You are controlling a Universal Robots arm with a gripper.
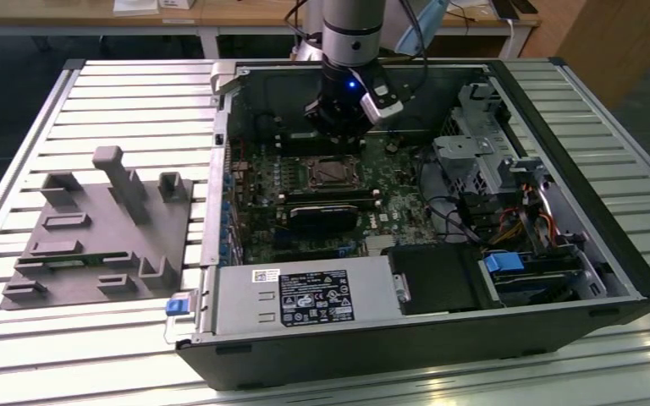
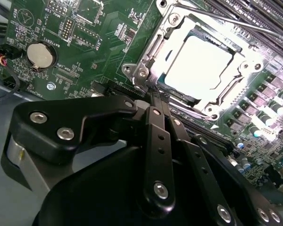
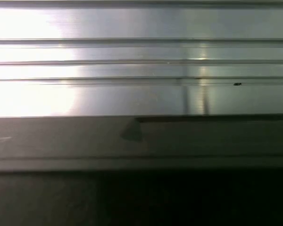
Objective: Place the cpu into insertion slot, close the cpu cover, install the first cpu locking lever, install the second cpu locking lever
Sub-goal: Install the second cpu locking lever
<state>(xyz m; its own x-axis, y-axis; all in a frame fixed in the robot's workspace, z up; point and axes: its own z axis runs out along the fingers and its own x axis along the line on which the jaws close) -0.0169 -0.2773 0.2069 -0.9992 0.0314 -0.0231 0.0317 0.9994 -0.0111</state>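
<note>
Robot arm over an open computer on a ribbed metal table.

In the exterior view, the table (image 1: 99,93) is shiny, the case (image 1: 596,254) black, one grey plastic holder (image 1: 99,228) beside it, and the gripper (image 1: 337,139) hangs just above the insertion slot (image 1: 331,173). In the second wrist view, the gripper (image 2: 156,94) fingers (image 2: 155,113) are pressed together, holding nothing; the cpu (image 2: 200,63) lies in the slot under the silvery cpu cover (image 2: 153,52). The first wrist view shows flat metal ribs (image 3: 141,56).
</note>
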